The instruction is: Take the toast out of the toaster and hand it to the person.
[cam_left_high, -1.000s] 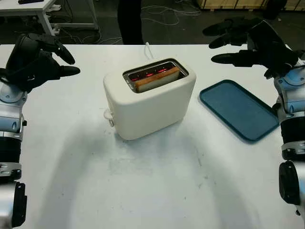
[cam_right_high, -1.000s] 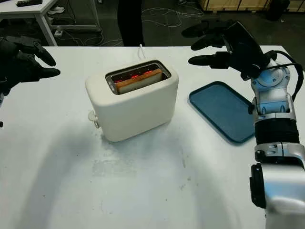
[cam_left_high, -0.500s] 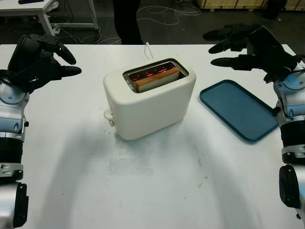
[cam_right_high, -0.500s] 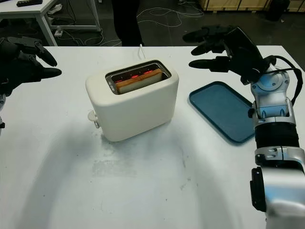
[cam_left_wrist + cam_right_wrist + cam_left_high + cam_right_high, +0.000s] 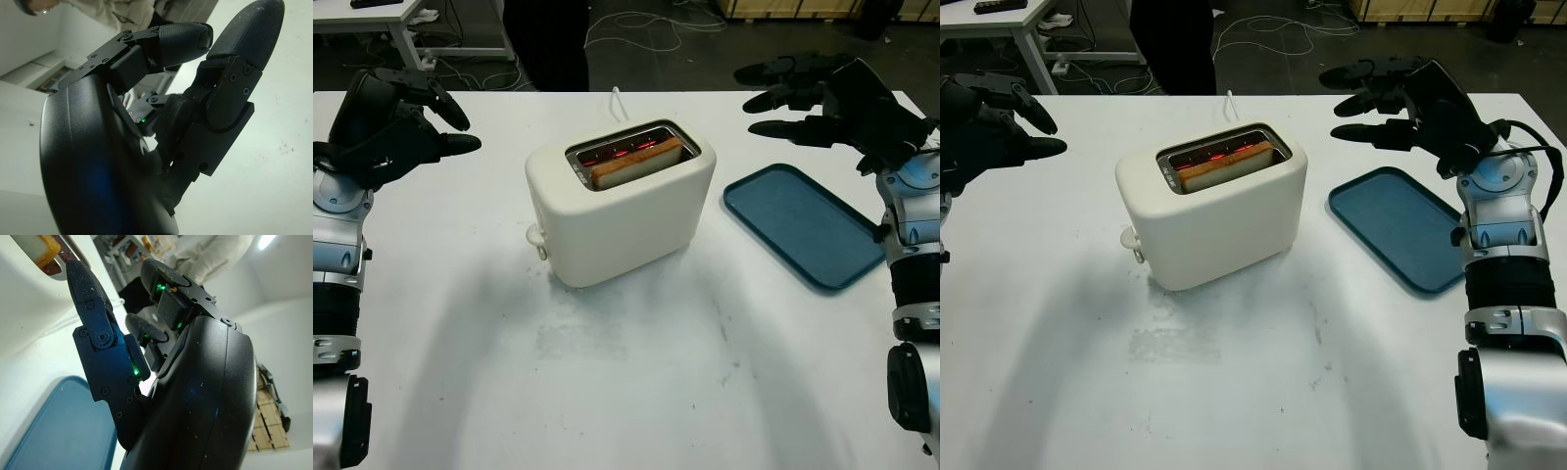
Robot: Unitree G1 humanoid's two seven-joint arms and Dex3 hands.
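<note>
White toaster (image 5: 622, 211) at table (image 5: 607, 392) centre, no brand or writing readable, toast (image 5: 636, 163) down in its slot, left hand (image 5: 396, 122) at 9 o'clock holding nothing, right hand (image 5: 827, 98) at 2 o'clock empty above blue tray (image 5: 803, 225), person (image 5: 548, 44) at 12 o'clock.

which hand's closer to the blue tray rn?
Right. The right hand hangs open above the table just past the blue tray's far edge. The left hand is closed at the table's opposite side, with the toaster between it and the tray.
</note>
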